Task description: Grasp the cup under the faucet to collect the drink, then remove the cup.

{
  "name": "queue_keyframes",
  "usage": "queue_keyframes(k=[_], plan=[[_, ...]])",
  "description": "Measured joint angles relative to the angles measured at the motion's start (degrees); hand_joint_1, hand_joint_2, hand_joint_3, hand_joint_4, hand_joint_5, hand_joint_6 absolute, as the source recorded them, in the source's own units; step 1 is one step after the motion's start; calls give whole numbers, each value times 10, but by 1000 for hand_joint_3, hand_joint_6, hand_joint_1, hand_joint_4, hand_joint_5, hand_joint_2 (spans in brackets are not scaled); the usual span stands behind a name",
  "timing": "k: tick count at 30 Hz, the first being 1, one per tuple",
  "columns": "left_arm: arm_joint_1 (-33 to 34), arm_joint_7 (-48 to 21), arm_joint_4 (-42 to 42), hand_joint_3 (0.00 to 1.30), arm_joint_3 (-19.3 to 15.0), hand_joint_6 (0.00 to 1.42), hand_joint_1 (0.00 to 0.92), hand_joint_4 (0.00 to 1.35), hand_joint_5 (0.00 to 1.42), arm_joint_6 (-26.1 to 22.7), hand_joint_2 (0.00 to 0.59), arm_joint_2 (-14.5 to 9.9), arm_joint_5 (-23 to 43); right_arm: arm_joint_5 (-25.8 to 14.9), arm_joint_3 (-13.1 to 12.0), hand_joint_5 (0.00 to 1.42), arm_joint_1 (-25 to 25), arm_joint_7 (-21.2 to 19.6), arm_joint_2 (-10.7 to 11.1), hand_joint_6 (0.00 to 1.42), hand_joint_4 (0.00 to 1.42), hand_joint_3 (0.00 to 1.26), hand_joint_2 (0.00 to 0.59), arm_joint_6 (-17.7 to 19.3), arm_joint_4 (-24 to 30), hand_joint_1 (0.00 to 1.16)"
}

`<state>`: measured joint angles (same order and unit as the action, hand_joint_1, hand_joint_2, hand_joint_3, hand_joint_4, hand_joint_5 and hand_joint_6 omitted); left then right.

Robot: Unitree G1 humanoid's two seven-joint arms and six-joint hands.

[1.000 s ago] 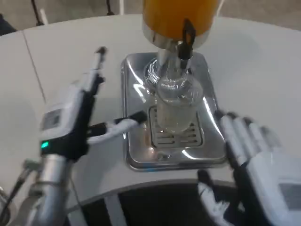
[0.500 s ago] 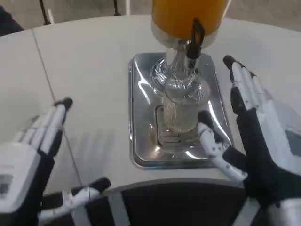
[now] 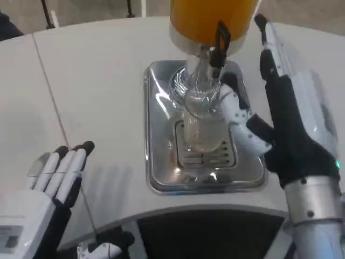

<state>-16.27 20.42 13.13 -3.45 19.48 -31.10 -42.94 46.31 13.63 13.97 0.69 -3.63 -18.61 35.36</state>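
Head view is showing the right hand (image 3: 285, 116) reaching in beside the clear cup (image 3: 202, 121) with its fingers spread apart, its thumb lying just beside the cup's right wall while the long fingers are pointing up past the orange dispenser (image 3: 210, 19); whether the thumb is touching the glass I cannot tell. That cup is standing upright on the grille of the shiny metal tray (image 3: 161, 135), under the black-handled faucet (image 3: 218, 43). Near the counter (image 3: 91, 81) edge, the left hand (image 3: 48, 189) is hanging with fingers straight, holding nothing.
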Motion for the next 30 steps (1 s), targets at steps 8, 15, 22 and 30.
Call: queue_keyframes(k=[8,15,22,30], plan=[[-9,-16,-2,0,0,0,70,0,0,13,103,3,22,-78,-1,0,60,-19,-15,47,0,0,577,2,-45,289],[-12,-20,-2,0,-2,0,61,0,0,14,100,4,22,-130,-3,0,85,-18,-23,34,0,0,560,7,-81,229],[-12,-22,-2,0,-5,0,57,0,0,14,99,10,22,-154,5,0,81,6,2,32,0,0,557,11,-83,217],[-12,-31,-2,0,-5,0,8,0,0,9,77,17,21,-142,13,0,82,49,33,31,0,0,530,-19,-54,156]])
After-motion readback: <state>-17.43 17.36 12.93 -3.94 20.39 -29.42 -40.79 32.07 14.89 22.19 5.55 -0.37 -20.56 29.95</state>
